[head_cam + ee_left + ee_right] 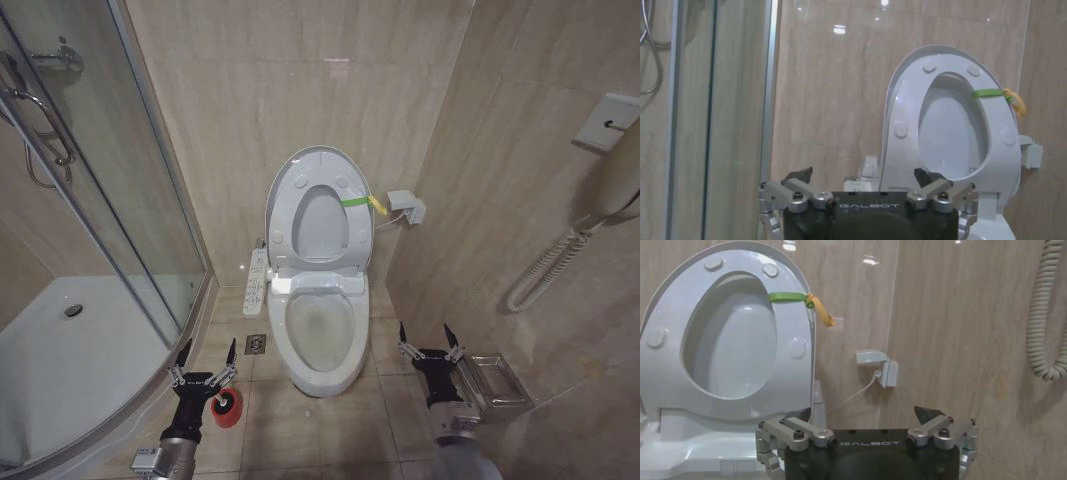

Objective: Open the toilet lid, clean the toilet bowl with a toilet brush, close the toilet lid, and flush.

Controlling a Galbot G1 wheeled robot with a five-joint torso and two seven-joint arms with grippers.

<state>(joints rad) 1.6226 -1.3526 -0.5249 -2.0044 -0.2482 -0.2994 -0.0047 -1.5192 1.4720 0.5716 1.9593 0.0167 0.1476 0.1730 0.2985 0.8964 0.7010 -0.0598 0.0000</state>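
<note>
The toilet lid [318,170] is standing upright behind the toilet bowl [322,330]; the toilet brush [227,408] is sitting on the floor to its left.

Toilet lid [318,160], glossy white oval, raised upright against the wall directly behind the toilet bowl [322,375], with the ring seat lifted flat against it; green-and-yellow tab [362,202] at its right edge. Bowl white, elongated, open, rim bare, a long white button panel [256,280] along its left side. Toilet brush [226,407], black in a round red holder, standing on the floor left of the bowl's front end, apart from it.
</note>
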